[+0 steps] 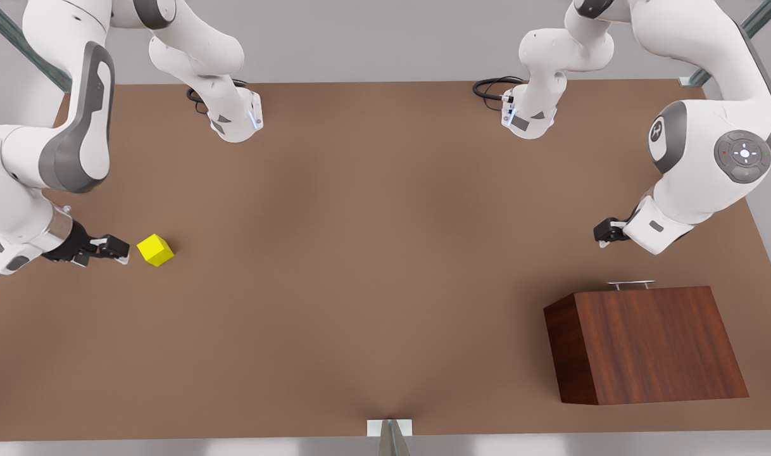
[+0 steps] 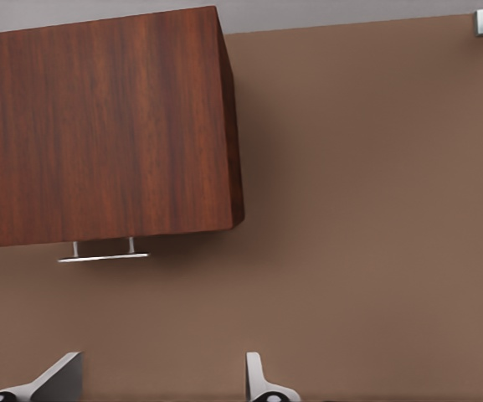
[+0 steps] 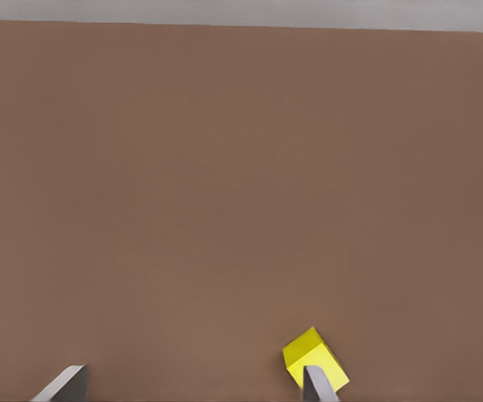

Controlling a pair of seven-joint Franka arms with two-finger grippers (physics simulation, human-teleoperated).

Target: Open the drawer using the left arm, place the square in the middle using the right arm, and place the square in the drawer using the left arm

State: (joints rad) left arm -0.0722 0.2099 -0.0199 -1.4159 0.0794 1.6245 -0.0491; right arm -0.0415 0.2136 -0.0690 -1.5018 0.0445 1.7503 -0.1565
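The square (image 1: 155, 249) is a small yellow cube lying on the table at the front view's left. My right gripper (image 1: 116, 248) is open just beside it. In the right wrist view the square (image 3: 308, 347) sits by one fingertip of the right gripper (image 3: 192, 377), not between the fingers. The drawer is shut inside the wooden box (image 1: 645, 342) at the front view's right, with its silver handle (image 1: 630, 285) facing my left gripper (image 1: 604, 233). That left gripper (image 2: 164, 368) is open, a short way from the handle (image 2: 103, 257), touching nothing. The middle (image 1: 373, 253) is bare tabletop.
The two arm bases (image 1: 237, 120) (image 1: 530, 117) stand at the far edge of the brown table. A small metal bracket (image 1: 389, 428) sits at the near edge. The box (image 2: 99, 126) is the one tall obstacle.
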